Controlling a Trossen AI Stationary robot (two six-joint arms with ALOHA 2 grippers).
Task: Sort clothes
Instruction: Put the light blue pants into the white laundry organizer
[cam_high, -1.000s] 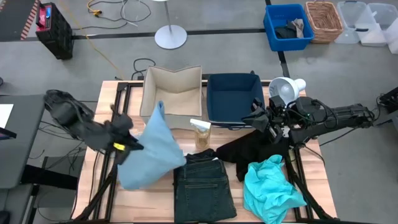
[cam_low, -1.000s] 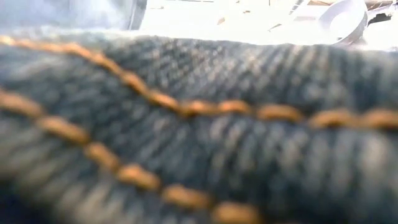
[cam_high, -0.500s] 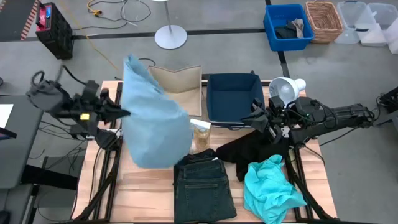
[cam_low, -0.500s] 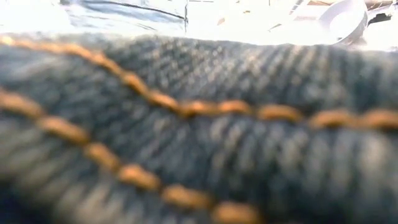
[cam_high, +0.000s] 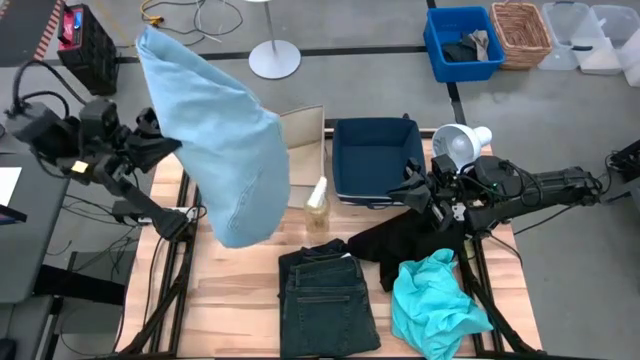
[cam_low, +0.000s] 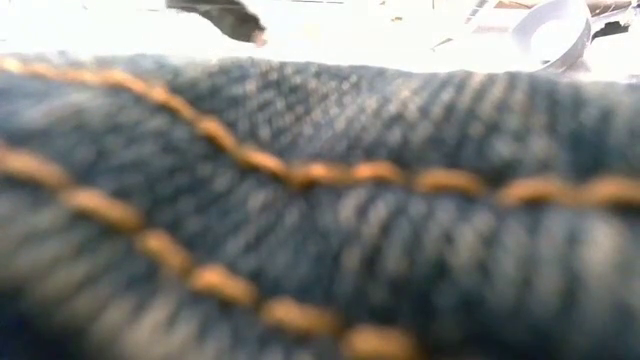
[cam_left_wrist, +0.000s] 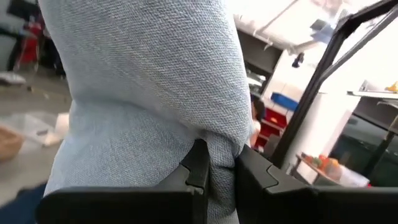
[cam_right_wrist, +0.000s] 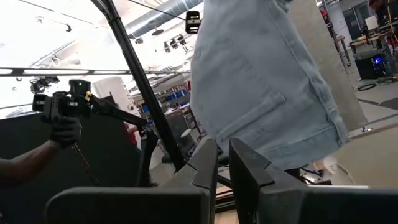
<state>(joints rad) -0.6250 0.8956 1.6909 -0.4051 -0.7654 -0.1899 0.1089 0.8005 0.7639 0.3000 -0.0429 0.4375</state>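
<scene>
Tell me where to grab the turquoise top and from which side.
Pinch a raised fold near the middle of the turquoise top, coming straight down from above. It lies crumpled on the table with upstanding wrinkles and no flat edge to slide under, apart from the jeans.

Matt woven pale blue cloth (cam_high: 225, 140), coarse denim jeans (cam_high: 327, 300)

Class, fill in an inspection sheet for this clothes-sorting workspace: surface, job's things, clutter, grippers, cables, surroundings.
Surface: wooden table.
Job's things: pale blue cloth lifted; jeans, black garment and turquoise top lying on the table.
Clutter: bottle before the beige box and navy box.
Grippers: left gripper shut on the cloth; right gripper beside the navy box.
Cables: on the floor.
Surroundings: blue bin, wicker basket.
</scene>
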